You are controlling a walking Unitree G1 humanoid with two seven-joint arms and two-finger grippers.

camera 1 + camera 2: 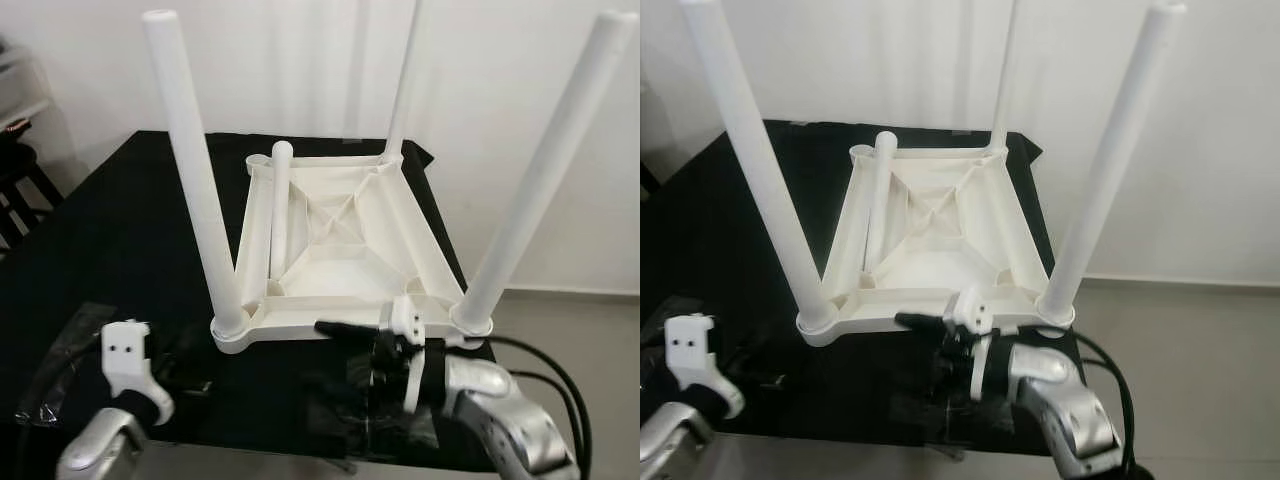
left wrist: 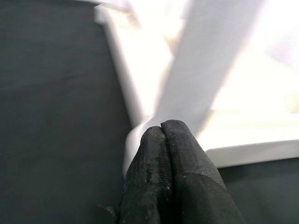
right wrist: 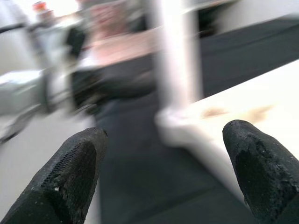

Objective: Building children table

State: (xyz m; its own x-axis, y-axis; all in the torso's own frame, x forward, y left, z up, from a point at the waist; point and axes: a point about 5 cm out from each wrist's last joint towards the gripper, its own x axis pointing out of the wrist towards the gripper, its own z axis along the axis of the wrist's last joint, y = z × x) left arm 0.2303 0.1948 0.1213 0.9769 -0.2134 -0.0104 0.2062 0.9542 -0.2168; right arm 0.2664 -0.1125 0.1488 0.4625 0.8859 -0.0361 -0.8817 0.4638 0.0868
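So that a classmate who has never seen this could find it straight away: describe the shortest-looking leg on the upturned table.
Start at the white upturned table on the black cloth. Look at the left side of its underside, where the short-looking leg lies. The other three legs splay outward; this one lies down on the tabletop's underside.

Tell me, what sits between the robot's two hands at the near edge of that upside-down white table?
Only black cloth lies between the left hand and the right hand, with the upturned table just behind; the left eye view shows it.
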